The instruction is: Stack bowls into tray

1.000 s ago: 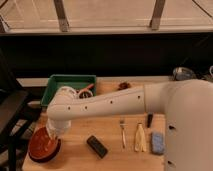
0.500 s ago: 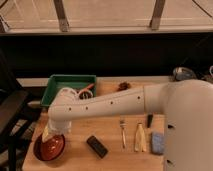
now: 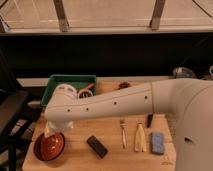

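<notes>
An orange-red bowl [image 3: 49,146] sits at the table's front left corner. A dark rim shows around it, which may be the dark purple bowl underneath; I cannot tell for sure. My gripper [image 3: 49,132] points down at the bowl's back rim, at the end of the white arm [image 3: 115,102] that reaches in from the right. The green tray [image 3: 75,78] stands at the back left of the table, behind the arm, which hides part of it. A small orange and white thing [image 3: 88,90] lies inside the tray.
A black block [image 3: 97,146], a fork [image 3: 123,133], a pale utensil [image 3: 140,137], a blue sponge [image 3: 158,143] and a small dark item [image 3: 149,120] lie on the table's right half. A dark chair [image 3: 12,112] stands to the left. A metal bowl [image 3: 182,73] sits at the far right.
The wrist has risen a little above the bowl. The bowl now shows a darker rim and sits slightly further right.
</notes>
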`<action>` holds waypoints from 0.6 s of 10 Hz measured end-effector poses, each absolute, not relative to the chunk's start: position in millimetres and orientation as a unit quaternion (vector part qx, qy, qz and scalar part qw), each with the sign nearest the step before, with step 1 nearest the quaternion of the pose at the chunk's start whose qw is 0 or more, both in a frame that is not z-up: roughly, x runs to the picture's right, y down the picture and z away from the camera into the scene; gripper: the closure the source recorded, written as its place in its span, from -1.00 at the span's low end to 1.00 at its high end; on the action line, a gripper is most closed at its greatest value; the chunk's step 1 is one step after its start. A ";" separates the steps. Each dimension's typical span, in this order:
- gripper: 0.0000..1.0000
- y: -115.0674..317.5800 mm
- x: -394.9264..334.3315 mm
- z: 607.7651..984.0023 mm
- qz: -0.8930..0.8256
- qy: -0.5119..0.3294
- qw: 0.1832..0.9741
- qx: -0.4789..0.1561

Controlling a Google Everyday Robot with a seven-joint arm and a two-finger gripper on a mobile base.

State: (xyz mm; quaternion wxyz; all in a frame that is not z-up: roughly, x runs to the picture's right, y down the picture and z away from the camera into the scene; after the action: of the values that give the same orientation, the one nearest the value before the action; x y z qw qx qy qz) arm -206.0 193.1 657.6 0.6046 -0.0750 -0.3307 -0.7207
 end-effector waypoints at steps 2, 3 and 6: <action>-0.33 196.4 -203.4 666.0 -0.717 -0.331 0.607 -0.082; -0.33 201.6 -202.6 675.5 -0.715 -0.334 0.608 -0.087; -0.33 223.7 -208.4 704.6 -0.703 -0.362 0.603 -0.104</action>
State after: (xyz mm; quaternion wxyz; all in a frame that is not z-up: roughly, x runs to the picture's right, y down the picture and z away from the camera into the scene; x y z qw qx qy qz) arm -208.4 223.7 704.6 0.6028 -0.1044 -0.3617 -0.7034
